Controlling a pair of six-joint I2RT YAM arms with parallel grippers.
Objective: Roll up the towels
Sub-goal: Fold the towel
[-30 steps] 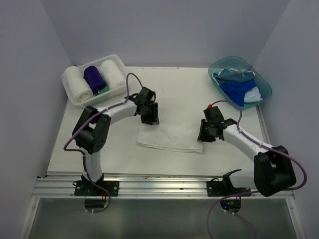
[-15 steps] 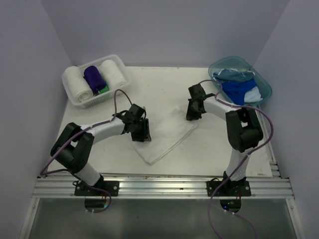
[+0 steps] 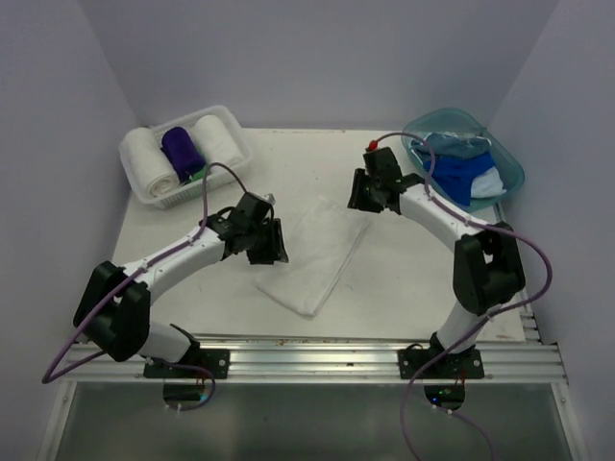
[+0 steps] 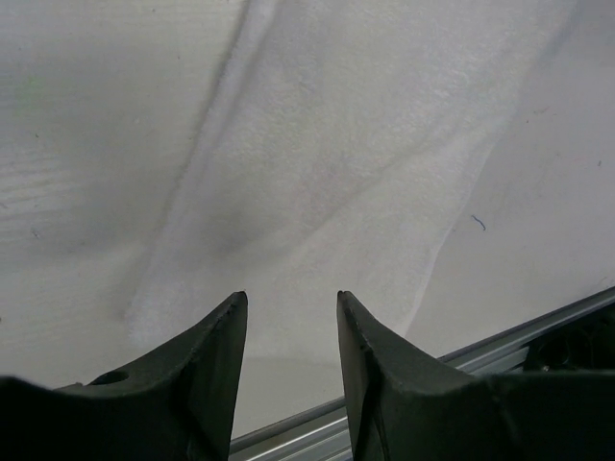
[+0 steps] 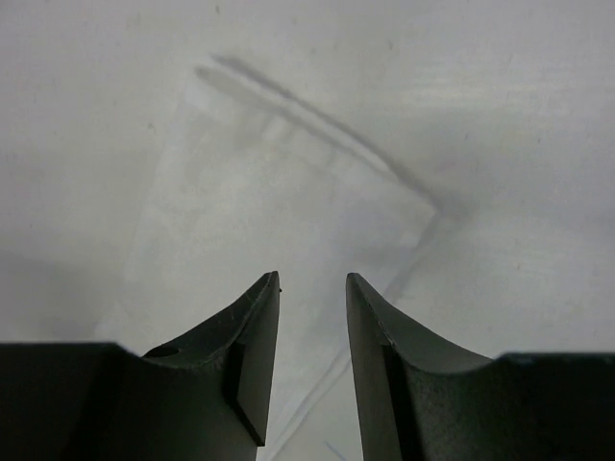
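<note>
White and flat, the towel (image 3: 312,254) lies between my left gripper (image 3: 274,250) and right gripper (image 3: 358,199), both part-open and empty, not yet rolled; finished rolls (image 3: 217,140) fill the basket (image 3: 233,126), blue towels (image 3: 459,175) wait in the tub (image 3: 511,165).

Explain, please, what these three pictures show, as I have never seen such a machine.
These are two small robot arms bolted to a table. The wide picture looks down from above and behind them; the two close-ups come from a camera on each wrist, looking past its two fingers. A flat white towel lies between the arms. The left tool hangs over its left edge, the right tool by its far end; both are open and hold nothing. Far left, a white basket holds rolled towels; far right, a teal tub holds loose blue ones.
</note>
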